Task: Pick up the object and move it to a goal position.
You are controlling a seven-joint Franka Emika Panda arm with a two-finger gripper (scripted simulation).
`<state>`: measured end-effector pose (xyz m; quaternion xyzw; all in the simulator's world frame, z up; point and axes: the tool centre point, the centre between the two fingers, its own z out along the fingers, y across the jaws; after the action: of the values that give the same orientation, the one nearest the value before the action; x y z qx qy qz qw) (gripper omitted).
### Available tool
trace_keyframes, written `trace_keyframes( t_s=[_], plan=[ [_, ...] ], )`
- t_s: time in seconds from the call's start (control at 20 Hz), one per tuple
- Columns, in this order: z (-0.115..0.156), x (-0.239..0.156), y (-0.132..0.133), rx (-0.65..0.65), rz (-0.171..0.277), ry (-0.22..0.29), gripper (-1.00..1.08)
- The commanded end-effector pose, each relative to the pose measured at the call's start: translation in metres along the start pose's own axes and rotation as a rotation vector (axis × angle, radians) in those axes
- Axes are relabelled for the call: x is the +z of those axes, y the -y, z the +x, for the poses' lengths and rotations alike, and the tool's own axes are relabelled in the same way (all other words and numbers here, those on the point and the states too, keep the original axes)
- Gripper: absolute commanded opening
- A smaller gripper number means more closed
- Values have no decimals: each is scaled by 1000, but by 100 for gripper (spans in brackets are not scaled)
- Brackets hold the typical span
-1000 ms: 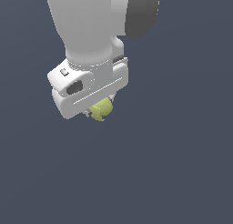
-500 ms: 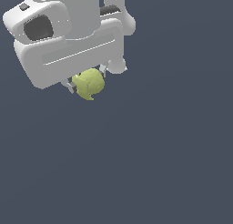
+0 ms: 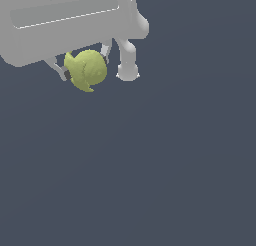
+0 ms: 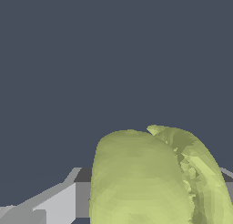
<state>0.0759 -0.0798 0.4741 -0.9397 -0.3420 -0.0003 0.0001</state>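
Showing, exterior view: gripper (image 3: 85, 67) clamped on the yellow-green object (image 3: 87, 70), held up beneath the grey hand, near the exterior view's upper left.
Wrist view: object (image 4: 145, 177) fills the foreground between grey fingers (image 4: 54, 205).

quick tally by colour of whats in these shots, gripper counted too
yellow-green: 1, the lumpy object held between the fingers
white-grey: 1, the gripper shut on it
total: 2
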Motion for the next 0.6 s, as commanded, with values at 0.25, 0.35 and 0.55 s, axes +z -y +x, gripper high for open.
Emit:
trace_keyframes(
  t_s=[0.25, 0.35, 0.55],
  plan=[
    [-2, -20, -3, 0, 0, 0, -100],
    [-3, -23, -4, 0, 0, 0, -100],
    [-3, -27, -5, 0, 0, 0, -100]
  ],
)
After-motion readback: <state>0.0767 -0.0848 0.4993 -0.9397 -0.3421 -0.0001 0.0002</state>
